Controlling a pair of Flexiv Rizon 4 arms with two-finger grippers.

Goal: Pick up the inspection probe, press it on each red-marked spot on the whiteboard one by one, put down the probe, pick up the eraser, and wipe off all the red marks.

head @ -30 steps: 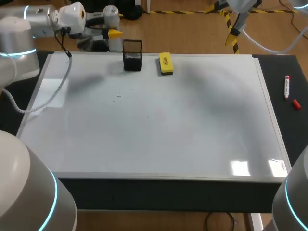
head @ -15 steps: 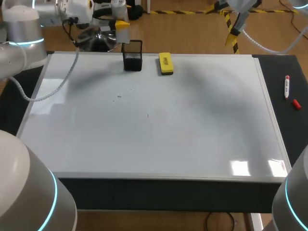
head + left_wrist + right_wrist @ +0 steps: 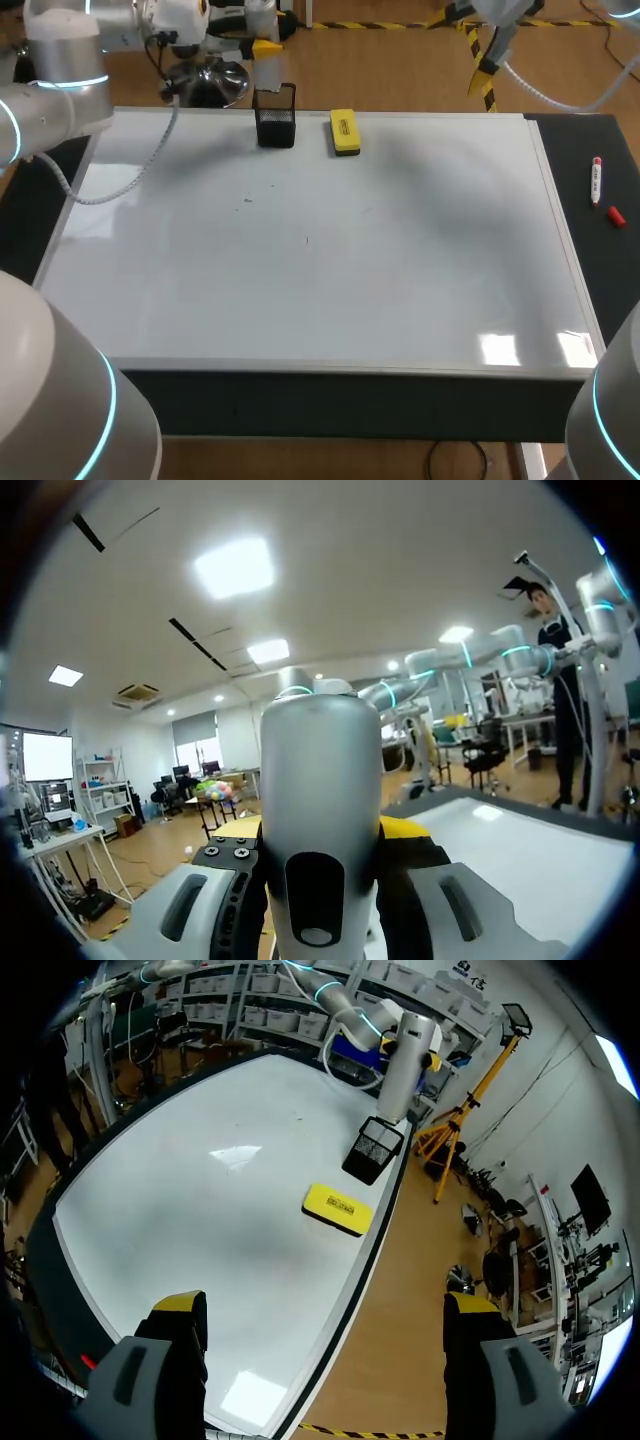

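Two arms enter the head view from the far corners. The left arm is smooth grey-white with a glowing blue ring. The left gripper is clamped on the probe, a pale grey cylinder held upright just above the cup. The cup is a square black mesh box at the far edge of the board. Just right of the cup lies the eraser, a yellow oblong block flat on the board. The board is glossy white in a thin metal frame, with glare patches near right and a few faint dark specks left of middle. On the black table right of the board lie a slim white marker with red ends and, nearer, a small red cap. The right arm is cut off at the far edge, but its gripper can be made out here.

In the left wrist view the probe fills the middle, round-topped and matte silver. Black pads press it from both sides. A yellow tip shows on either side of it.

In the right wrist view the right gripper is spread wide with nothing between its fingers. It sits high over the board's far edge, with the eraser, cup and probe ahead of it.
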